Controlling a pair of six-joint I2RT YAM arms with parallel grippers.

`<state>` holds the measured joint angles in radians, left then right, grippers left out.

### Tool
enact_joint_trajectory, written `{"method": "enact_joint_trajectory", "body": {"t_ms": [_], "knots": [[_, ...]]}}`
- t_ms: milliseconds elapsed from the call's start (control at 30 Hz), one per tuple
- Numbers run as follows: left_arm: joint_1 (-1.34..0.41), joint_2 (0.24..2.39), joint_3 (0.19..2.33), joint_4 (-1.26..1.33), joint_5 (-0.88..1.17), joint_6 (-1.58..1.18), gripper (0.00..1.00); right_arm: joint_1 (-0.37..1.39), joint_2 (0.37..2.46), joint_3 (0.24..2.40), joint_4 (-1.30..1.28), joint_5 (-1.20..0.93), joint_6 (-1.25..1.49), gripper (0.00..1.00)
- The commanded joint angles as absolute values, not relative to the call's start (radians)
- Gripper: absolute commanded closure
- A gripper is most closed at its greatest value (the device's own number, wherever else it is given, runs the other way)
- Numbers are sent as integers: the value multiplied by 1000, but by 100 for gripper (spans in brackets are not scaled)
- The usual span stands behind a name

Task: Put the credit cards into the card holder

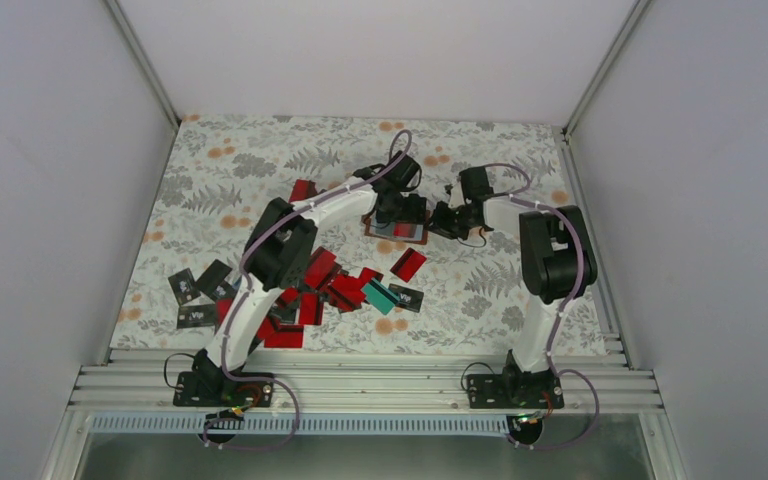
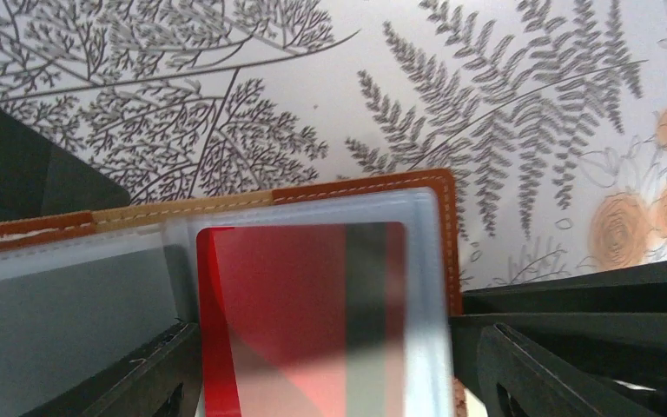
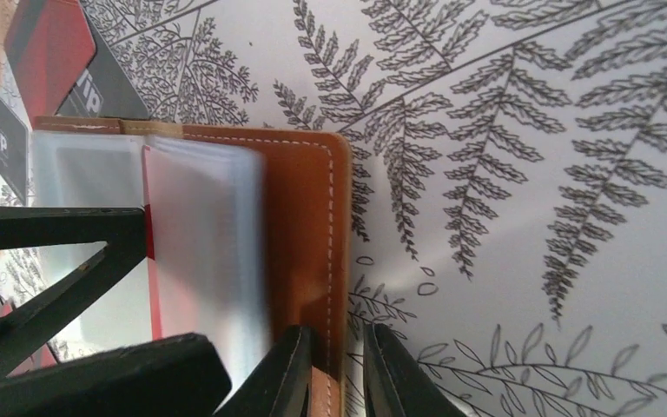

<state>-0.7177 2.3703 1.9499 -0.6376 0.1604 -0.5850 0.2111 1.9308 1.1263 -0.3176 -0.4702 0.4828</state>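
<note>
The brown card holder [image 1: 397, 234] lies open on the fern-print table. In the left wrist view a red card [image 2: 300, 321] with a dark stripe sits in the holder's clear pocket [image 2: 425, 261], mostly under the plastic. My left gripper [image 1: 401, 212] hangs right over it, open, its fingers [image 2: 161, 373] standing either side of the pocket [image 2: 330, 387]. My right gripper [image 1: 448, 220] is shut on the holder's brown stitched edge [image 3: 313, 217], its fingertips [image 3: 291, 373] pinching the leather at the table [image 3: 340, 375]. Loose red, black and teal credit cards [image 1: 330, 280] lie in front.
The card pile spreads from black cards [image 1: 200, 290] at the left to a teal one [image 1: 380, 297] and a lone red one [image 1: 408, 264]. Another red card [image 1: 303, 190] lies behind the left arm. Grey walls enclose the table.
</note>
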Motion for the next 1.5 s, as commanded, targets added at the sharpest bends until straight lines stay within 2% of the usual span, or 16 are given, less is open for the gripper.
{"method": "enact_joint_trajectory", "body": {"t_ms": [0,367,767,1100,1467], "knots": [[-730,2422,2010,-710,143,-574,21,225,1965,1124,-283,-497,488,81],[-744,2442,2056,-733,192,-601,21,227,1990,1110,-251,-531,492,82],[-746,2403,2024,-657,383,-704,21,227,1978,1096,-243,-525,489,82],[-744,2350,2003,-678,326,-684,20,205,1931,1087,-270,-496,473,81],[-737,2275,2016,-717,251,-629,6,198,1809,1096,-332,-463,453,79]]}}
